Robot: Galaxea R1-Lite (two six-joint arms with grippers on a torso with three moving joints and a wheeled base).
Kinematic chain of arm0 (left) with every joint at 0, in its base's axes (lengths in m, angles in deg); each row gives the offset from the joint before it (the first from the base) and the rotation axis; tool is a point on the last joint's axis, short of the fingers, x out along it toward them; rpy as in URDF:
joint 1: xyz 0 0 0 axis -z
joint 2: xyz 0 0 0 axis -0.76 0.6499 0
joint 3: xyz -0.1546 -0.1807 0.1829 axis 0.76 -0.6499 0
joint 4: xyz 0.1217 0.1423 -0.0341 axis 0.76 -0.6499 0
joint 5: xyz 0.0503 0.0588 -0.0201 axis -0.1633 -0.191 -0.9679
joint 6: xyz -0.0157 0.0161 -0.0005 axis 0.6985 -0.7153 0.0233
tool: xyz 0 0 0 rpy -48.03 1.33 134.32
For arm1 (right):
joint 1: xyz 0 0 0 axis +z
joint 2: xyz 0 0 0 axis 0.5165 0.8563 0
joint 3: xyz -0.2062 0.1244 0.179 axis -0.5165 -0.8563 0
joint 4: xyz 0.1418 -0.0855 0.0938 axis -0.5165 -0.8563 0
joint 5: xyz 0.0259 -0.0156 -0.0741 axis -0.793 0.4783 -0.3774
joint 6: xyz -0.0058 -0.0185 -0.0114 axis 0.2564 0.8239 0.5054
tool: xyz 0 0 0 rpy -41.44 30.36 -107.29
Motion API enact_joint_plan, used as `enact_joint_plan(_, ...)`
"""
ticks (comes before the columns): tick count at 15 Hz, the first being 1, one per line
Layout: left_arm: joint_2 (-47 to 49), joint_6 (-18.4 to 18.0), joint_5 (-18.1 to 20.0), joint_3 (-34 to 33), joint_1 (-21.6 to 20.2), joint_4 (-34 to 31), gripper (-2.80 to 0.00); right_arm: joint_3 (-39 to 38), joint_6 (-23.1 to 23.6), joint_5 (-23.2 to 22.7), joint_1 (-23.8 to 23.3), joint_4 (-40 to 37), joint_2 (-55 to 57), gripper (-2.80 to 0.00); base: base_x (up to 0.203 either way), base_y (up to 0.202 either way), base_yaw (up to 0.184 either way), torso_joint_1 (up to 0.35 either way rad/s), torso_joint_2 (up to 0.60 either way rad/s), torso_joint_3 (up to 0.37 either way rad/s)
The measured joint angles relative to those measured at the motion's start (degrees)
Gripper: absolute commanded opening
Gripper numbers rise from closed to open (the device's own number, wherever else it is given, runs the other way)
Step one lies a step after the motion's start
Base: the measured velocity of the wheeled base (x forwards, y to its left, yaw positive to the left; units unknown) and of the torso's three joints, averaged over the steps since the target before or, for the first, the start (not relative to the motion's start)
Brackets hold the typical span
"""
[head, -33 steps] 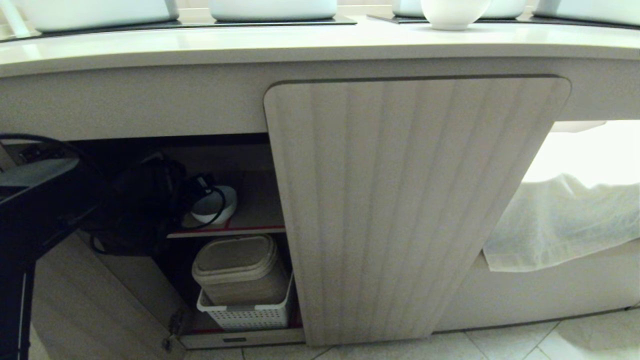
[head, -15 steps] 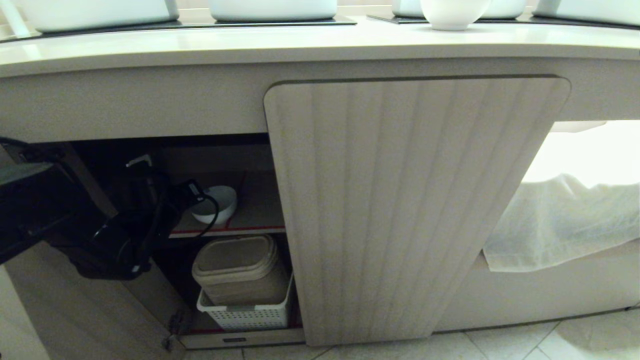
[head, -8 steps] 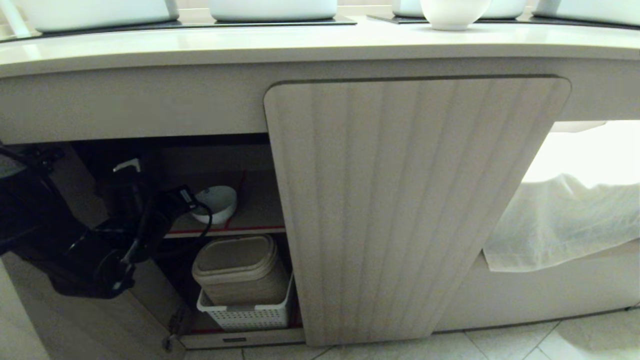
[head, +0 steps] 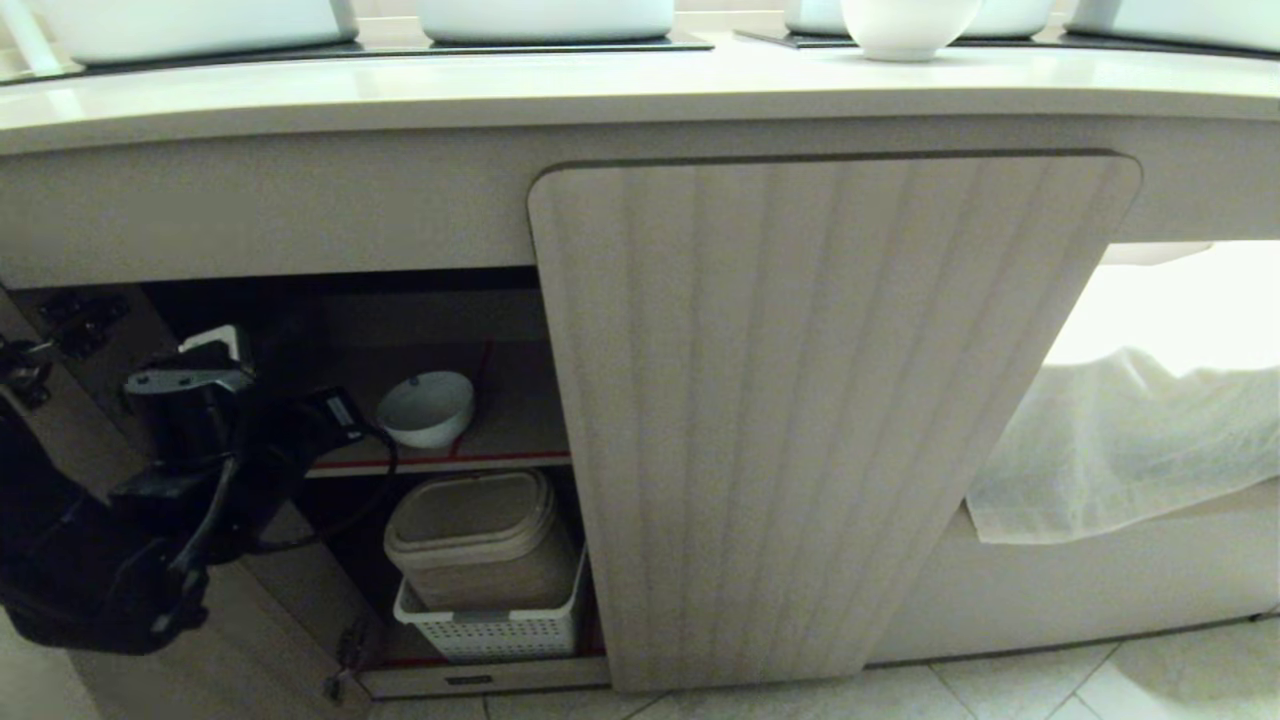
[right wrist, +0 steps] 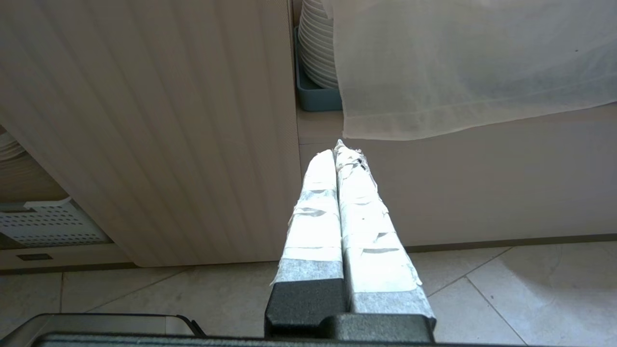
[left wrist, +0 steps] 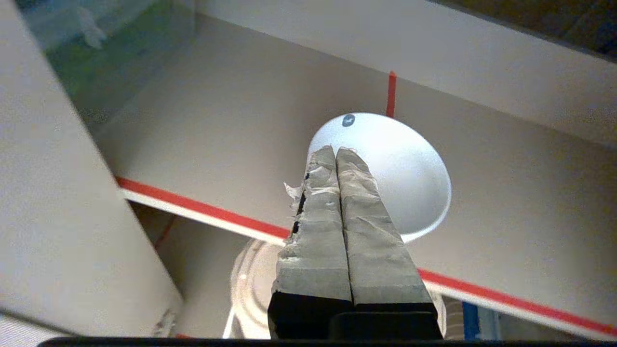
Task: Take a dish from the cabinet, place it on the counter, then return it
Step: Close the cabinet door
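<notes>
Your small round white ceramic bowl (head: 427, 408) sits on the red-edged shelf (head: 480, 461) inside the low beige ribbed cabinet (head: 820, 400), under the cream bench (head: 600, 90). Your left hand (left wrist: 336, 153) hangs just outside the opening, fingers pressed together and empty, with its black cable (head: 350, 520) beside the shelf edge. Below stands a beige lidded container (head: 478, 540) in a white perforated basket (head: 490, 628). The head and left wrist views show the bowl's dark dot (left wrist: 348, 120). The right wrist view shows your right hand (right wrist: 337, 152), closed on nothing near the floor, stacked plates (right wrist: 315, 46) and a white cloth (right wrist: 458, 67).

one bowl (head: 427, 408) on shelf, one basket (head: 490, 625), two grippers (left wrist: 336, 153) (right wrist: 336, 150)
</notes>
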Motion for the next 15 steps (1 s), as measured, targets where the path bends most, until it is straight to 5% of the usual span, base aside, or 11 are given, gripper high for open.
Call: enact_joint_plan(15,-20.0,-4.44,0.27,-17.46,3.94,-0.09,-2.8,0.0,0.01,0.0,0.0,0.02,0.02,-2.8,0.0,0.0,0.0,0.0,0.0,0.0)
